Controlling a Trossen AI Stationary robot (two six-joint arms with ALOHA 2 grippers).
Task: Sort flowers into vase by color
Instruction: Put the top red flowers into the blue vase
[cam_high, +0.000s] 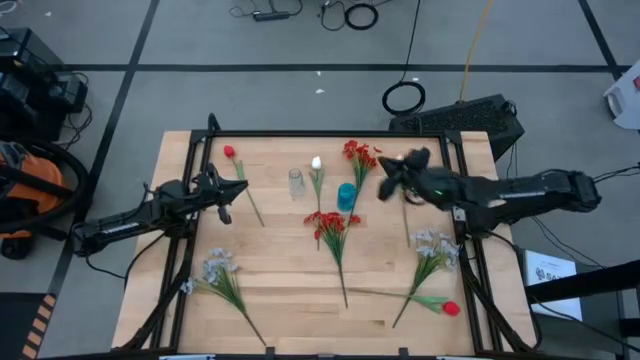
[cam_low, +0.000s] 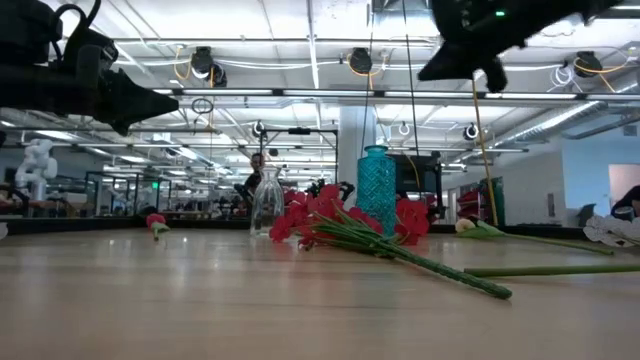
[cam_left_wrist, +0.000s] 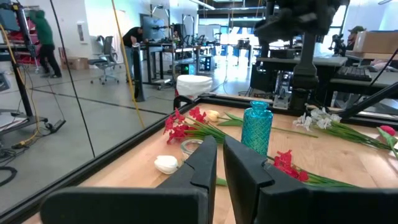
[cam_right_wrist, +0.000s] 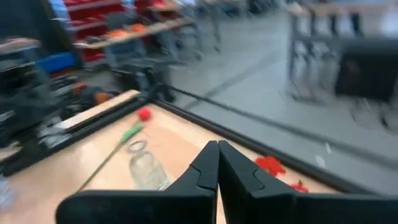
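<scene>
1. Right hand (cam_high: 388, 180): clenched, empty, raised above the counter (cam_high: 280, 290) beside the blue vase (cam_high: 347, 196).
2. Left hand (cam_high: 224, 195): fingers nearly together, holding nothing.
3. Flowers (cam_high: 332, 228): lying scattered across the counter, outside both vases.

Counter (cam_high: 290, 285) showing pale wood planks, smooth, slightly glossy, black metal frame edging it. Teal vase (cam_left_wrist: 257, 129) looking like faceted glass, shiny. Clear vase (cam_right_wrist: 144, 165) looking like transparent glass. Flowers (cam_low: 330, 228) appearing plastic or fabric, matt red petals, smooth green stems. Left end effector (cam_left_wrist: 219, 169) showing matt black plastic fingers.
</scene>
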